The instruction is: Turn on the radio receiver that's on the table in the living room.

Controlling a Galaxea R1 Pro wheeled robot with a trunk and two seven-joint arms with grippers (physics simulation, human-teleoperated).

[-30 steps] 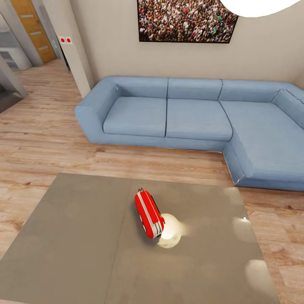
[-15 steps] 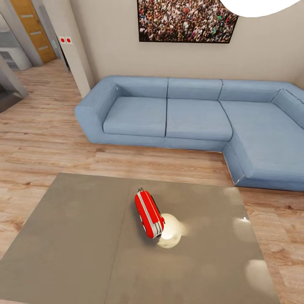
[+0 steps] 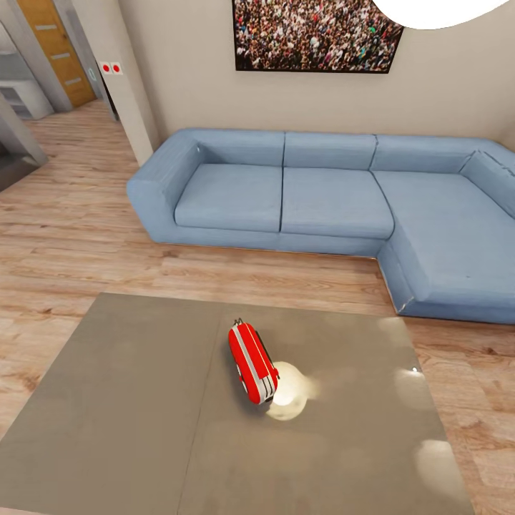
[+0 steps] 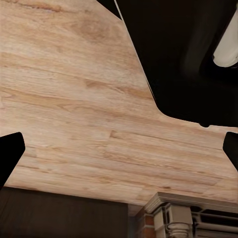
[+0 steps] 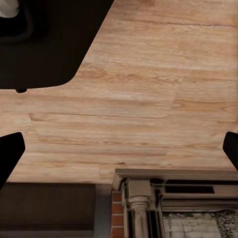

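The radio receiver lay near the middle of the table, just to the right of the seam that split the glossy grey top. Its red body with white trim stretched away from the camera at a slight angle, and the thin wire handle showed at its far end. A bright round reflection sat on the tabletop touching the radio's near right side, and fainter pale glints lay along the table's right edge.

Beyond the table ran the light wood plank floor of the living room, and past that the blue L-shaped sofa — its long run against the back wall, its short arm coming forward on the right. Above the sofa hung the framed crowd picture, and the white dome of the pendant lamp cut into the top of the head view. To the left, a wall corner carried a small white plate with two red dots, with an orange-brown door further back.

In the left wrist view the left gripper hung over bare planks with its dark fingertips set wide apart at the picture's edges — nothing between them. The right gripper was likewise spread wide over the floor, its fingertips empty, with a brick and moulded fireplace surround beyond it.
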